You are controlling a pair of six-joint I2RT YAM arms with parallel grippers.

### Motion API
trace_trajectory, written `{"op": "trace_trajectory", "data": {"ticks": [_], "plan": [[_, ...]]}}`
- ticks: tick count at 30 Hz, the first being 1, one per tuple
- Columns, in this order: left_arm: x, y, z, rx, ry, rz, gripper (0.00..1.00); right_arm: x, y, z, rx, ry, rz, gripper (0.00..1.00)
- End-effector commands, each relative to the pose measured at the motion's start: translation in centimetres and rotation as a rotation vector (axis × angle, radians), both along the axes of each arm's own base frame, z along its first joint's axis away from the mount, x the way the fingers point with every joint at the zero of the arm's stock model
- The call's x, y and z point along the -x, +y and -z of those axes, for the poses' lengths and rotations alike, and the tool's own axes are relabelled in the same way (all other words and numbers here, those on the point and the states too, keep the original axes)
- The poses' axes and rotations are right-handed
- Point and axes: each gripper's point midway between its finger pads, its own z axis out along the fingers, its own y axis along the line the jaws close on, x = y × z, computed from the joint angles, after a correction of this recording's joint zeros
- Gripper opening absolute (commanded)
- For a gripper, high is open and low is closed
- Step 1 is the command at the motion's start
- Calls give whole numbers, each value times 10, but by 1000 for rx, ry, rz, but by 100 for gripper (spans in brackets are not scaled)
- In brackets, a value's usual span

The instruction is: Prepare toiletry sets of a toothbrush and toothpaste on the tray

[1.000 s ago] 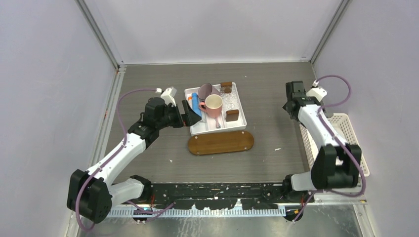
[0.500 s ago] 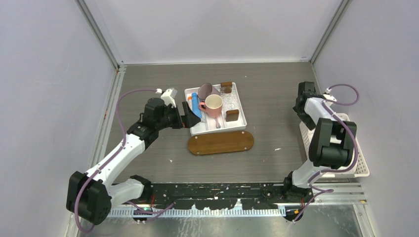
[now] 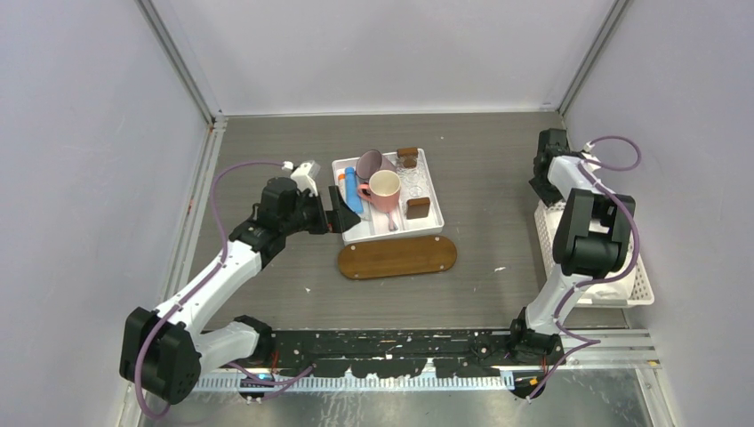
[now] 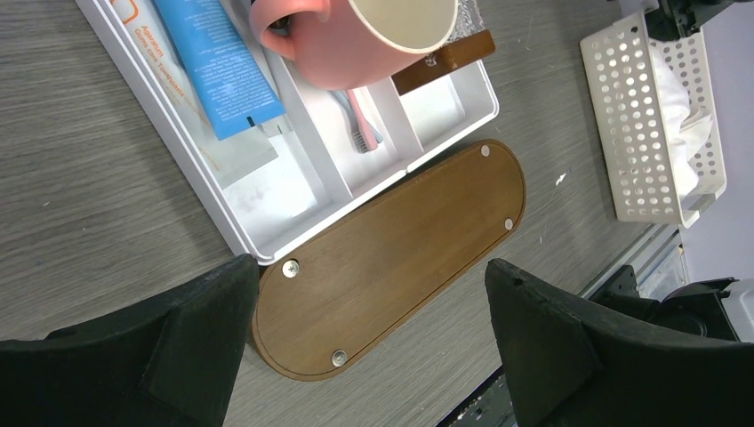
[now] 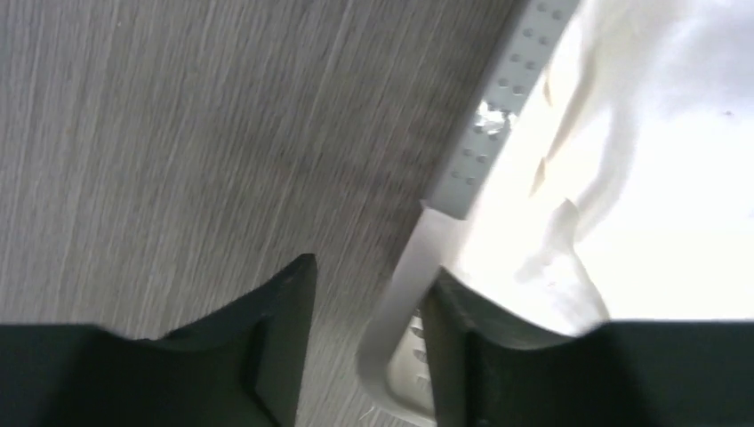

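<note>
The brown oval tray (image 3: 397,257) (image 4: 391,249) lies bare in front of the white divided tray (image 3: 391,233) (image 4: 267,191). Inside the white tray, a blue toothpaste tube (image 3: 353,191) (image 4: 218,71) lies beside a white tube (image 4: 151,44). A pink toothbrush (image 4: 363,120) pokes out from under a pink mug (image 3: 384,189) (image 4: 356,36). My left gripper (image 3: 338,209) (image 4: 369,267) hovers open at the white tray's left side, holding nothing. My right gripper (image 3: 542,191) (image 5: 372,271) straddles the rim of the white lattice basket (image 3: 637,289) (image 5: 418,258) at its far left corner. One finger is inside and a gap shows outside.
White cloth fills the basket (image 4: 653,116). The white tray also holds a second mug (image 3: 368,163), brown blocks (image 3: 418,207) and clear glassware (image 3: 411,182). Walls close in on three sides; the right arm folds tightly against the right wall.
The right arm swung right and down to the basket's far left corner, and its jaws narrowed around the rim. The left arm stayed still.
</note>
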Motion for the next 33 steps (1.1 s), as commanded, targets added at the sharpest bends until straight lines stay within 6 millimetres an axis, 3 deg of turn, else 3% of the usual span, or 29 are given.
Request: {"op": "trace_trajectory", "data": {"ticks": [1,2,6,11,20,24,27,33], "plan": [[-2,-4,-3,6,-18,20,100,-28,3,-23,-24,-96,-29,42],[-2,-4,-4,9,-21,20,100,-33,5,-21,-38,-87,-44,27],[0,-3,-4,15,-28,19,100,-48,22,-2,-93,-63,-117,1],[0,-2,-2,14,-25,13,100,-89,62,-3,-94,-56,-326,1],[-3,0,9,5,-8,-12,100,-171,178,-37,-59,-81,-809,1],[-6,-1,14,-1,7,-17,100,-186,227,-50,-52,-93,-1058,1],[-8,-2,18,-14,29,-11,100,-181,238,-53,-15,-40,-1196,1],[-16,-6,27,-53,68,9,100,-183,230,-68,87,-53,-1317,1]]}}
